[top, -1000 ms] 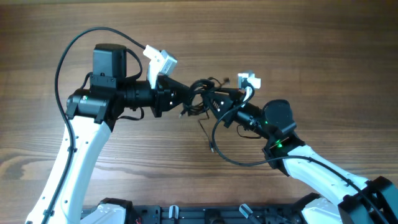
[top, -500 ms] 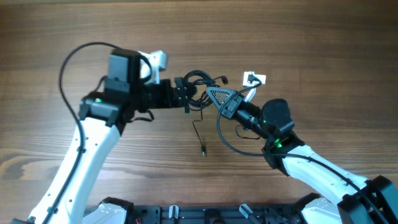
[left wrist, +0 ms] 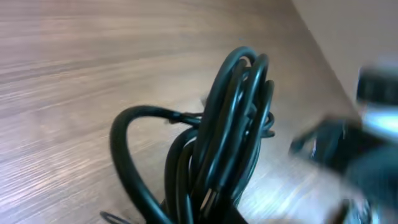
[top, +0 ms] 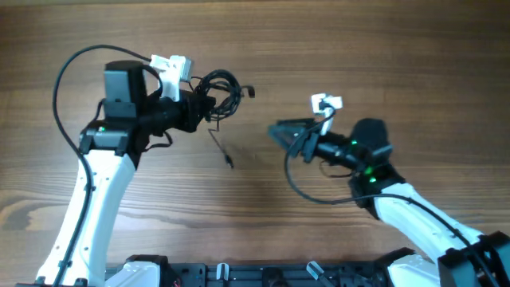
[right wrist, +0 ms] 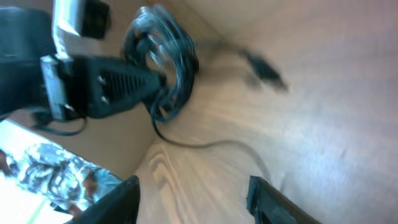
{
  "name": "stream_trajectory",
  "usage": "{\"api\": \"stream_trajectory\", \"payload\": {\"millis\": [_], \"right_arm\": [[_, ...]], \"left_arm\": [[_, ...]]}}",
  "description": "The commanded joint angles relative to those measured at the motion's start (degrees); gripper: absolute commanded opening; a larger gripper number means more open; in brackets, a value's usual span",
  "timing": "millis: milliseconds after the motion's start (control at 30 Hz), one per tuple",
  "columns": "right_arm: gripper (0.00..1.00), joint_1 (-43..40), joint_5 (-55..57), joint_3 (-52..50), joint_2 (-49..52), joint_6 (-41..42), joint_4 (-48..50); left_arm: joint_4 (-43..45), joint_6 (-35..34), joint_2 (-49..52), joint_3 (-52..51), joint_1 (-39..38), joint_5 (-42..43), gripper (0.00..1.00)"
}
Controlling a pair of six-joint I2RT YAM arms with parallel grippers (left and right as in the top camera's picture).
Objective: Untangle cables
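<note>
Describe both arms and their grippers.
The left arm and right arm have white lower links, black upper joints with a green light, and a looping black wire. The left gripper and right gripper are black, with white wrist brackets.

Above the brown wood-grain table hangs a thin plug-ended tail of the cables.

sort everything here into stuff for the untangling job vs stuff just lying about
For the job:
- cables, bunched in loops, one loose end hanging
- left pincer, shut on the cables
- right pincer, open, holding nothing

Just there:
- wooden table
- arm wiring, thick and fixed to the robot
</note>
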Motion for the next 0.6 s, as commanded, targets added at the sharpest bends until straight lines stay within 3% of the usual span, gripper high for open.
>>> {"api": "stream_trajectory", "payload": {"millis": [0, 100, 267, 433, 533, 567], "right_arm": [[0.45, -4.42, -1.81, 0.28, -1.70, -2.75, 6.40], [0.45, -2.67, 5.35, 0.31, -1.16, -3.15, 6.91], [0.44, 3.02, 6.54, 0.31, 2.08, -5.99, 4.37], [0.32, 6.19, 1.62, 0.28, 2.60, -5.86, -1.31], [0.31, 8.00, 1.07, 0.28, 2.60, -5.49, -1.84], [0.31, 8.11, 1.07, 0.28, 2.60, -4.15, -2.10]], "left_arm": [[-4.83, 23.47, 0.15, -0.17, -0.20, 11.47, 0.04], [-5.44, 25.31, 0.15, -0.17, -2.40, 13.68, 0.04], [-4.98, 25.29, 0.15, -0.17, -7.43, 13.84, 0.04], [-3.21, 24.94, 0.15, -0.17, -8.11, 11.63, 0.04], [1.14, 20.06, 0.15, -0.17, -8.11, 10.82, 0.04], [2.56, 16.15, 0.15, -0.17, -8.11, 7.10, 0.04]]}}
